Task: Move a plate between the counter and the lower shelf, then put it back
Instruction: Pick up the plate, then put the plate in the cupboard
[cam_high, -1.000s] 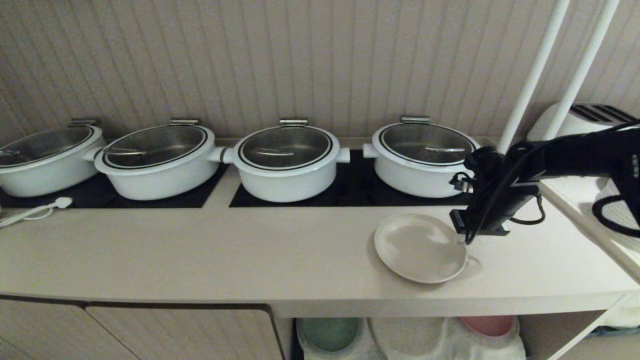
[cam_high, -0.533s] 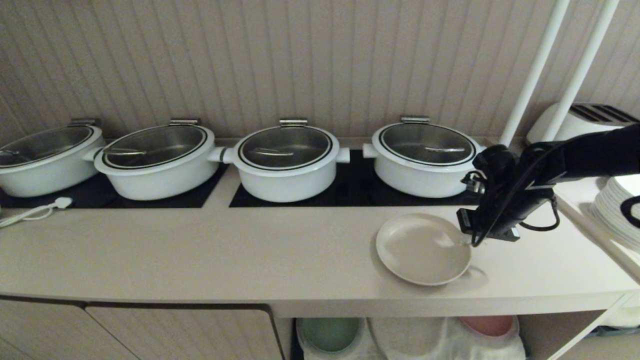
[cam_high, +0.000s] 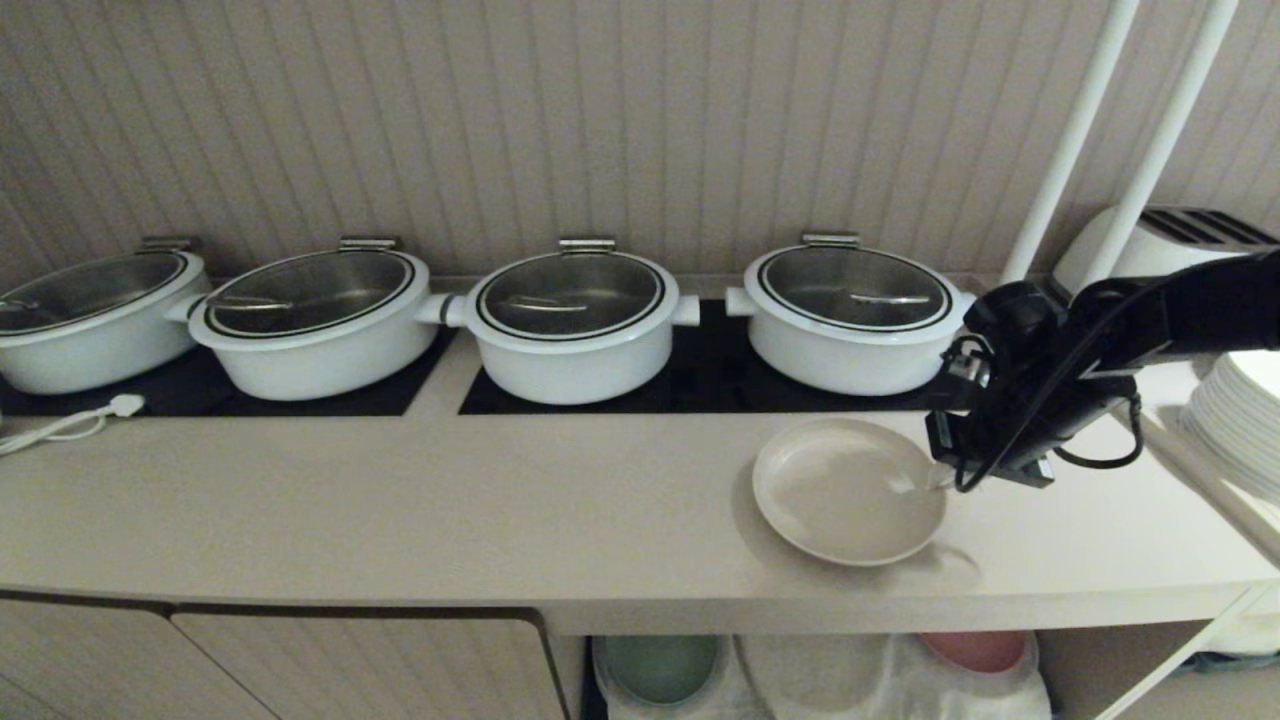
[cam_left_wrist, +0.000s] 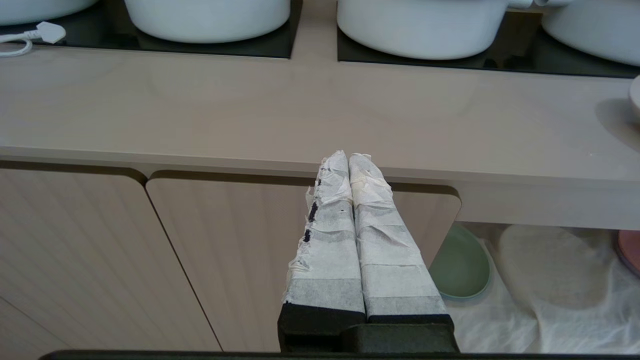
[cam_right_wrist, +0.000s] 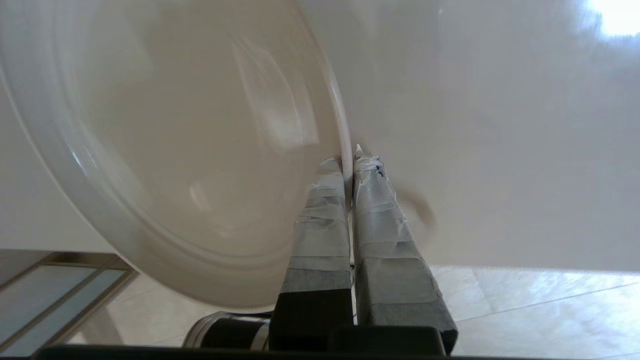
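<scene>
Here, going from the left, a white plug (cam_high: 125, 404) with its cord lies on the counter (cam_high: 400, 500) by the first black hob panel (cam_high: 200, 392). Four white pots (cam_high: 575, 325) with glass lids stand in a row along the ribbed wall, on the hobs. Below the counter's front edge is a ribbed cabinet door (cam_high: 360, 670), and right of it the lower shelf (cam_high: 1100, 665) opens, draped with a white cloth (cam_high: 880, 690); a green plate (cam_high: 660, 668) and a pink plate (cam_high: 975, 650) sit on it with a covered mound between them.

The left gripper (cam_left_wrist: 348, 159) hangs in front of the cabinet door, below the counter edge, its taped fingers pressed together with nothing between them.

The plate (cam_high: 848, 490) is at the right part of the counter, in front of the fourth pot. Its right rim is pinched by the right gripper (cam_high: 938, 478), whose taped fingers (cam_right_wrist: 320, 220) are closed on the rim, one inside and one outside. The plate looks tilted, right side raised, with a shadow under it on the counter. The black right arm reaches in from the right.

Farther right stand two white poles (cam_high: 1070, 150), a white toaster (cam_high: 1150, 250) and a stack of white plates (cam_high: 1240, 420) on the side surface.
</scene>
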